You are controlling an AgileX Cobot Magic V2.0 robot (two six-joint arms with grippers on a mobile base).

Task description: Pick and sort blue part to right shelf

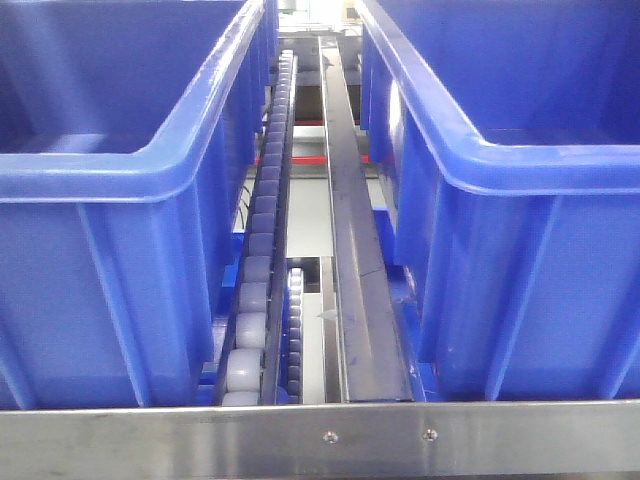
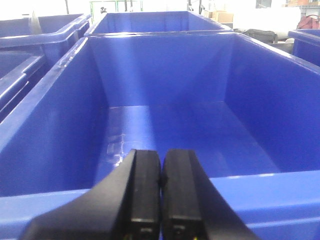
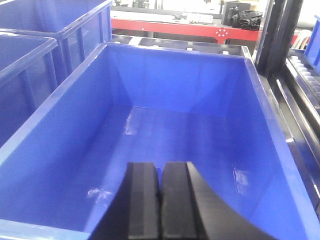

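Observation:
The blue part shows in no view. My left gripper is shut and empty, its black fingers pressed together above the near rim of a large blue bin whose floor is bare. My right gripper is also shut and empty, over the near end of another large blue bin with a bare floor. Neither gripper shows in the front view.
In the front view two blue bins stand left and right on a rack, with a roller track and a metal rail between them. A steel bar runs along the front. More blue bins stand beyond.

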